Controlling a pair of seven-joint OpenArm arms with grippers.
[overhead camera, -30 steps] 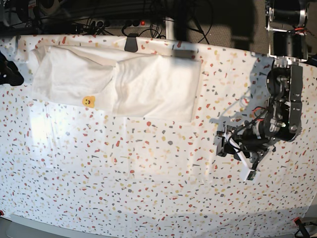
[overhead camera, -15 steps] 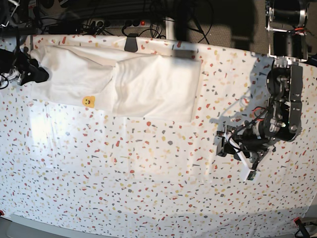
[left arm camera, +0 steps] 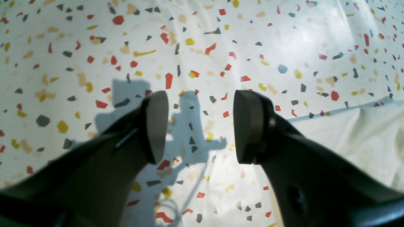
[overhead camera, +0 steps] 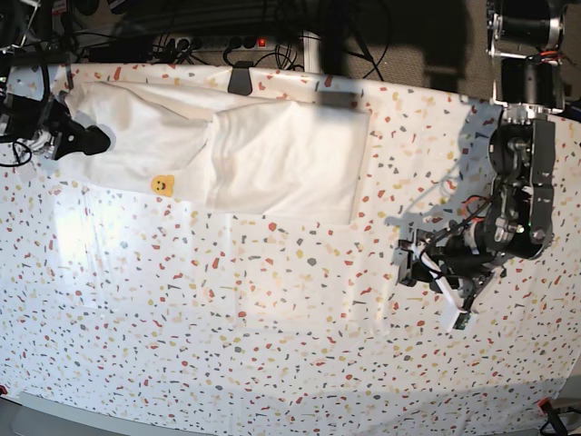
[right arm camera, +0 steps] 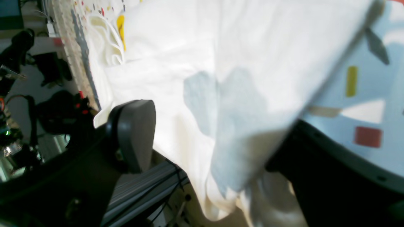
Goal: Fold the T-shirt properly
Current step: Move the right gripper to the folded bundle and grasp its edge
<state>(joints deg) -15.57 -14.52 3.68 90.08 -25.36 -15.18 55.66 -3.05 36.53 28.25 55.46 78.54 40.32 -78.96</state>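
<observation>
The white T-shirt point(overhead camera: 227, 150) lies folded into a long band along the far side of the table, with a small yellow smiley patch point(overhead camera: 162, 184) on its near edge. My right gripper point(overhead camera: 89, 140) is at the shirt's left end. In the right wrist view it point(right arm camera: 214, 142) stands open, with the T-shirt point(right arm camera: 195, 63) edge draped between the fingers point(right arm camera: 135, 132) and over the far one. My left gripper point(overhead camera: 408, 268) hovers over bare tablecloth at the right, well away from the shirt. It point(left arm camera: 202, 126) is open and empty, and a corner of the T-shirt point(left arm camera: 363, 135) shows to its right.
A speckled tablecloth point(overhead camera: 272, 318) covers the table. A black clip point(overhead camera: 241, 80) and a dark grey patch point(overhead camera: 338, 98) sit at the far edge, with cables point(overhead camera: 182, 41) behind it. The tablecloth runs on beyond the right gripper.
My right arm has come in from the left edge onto the shirt's left end. The left arm and the shirt's main body have not moved.
</observation>
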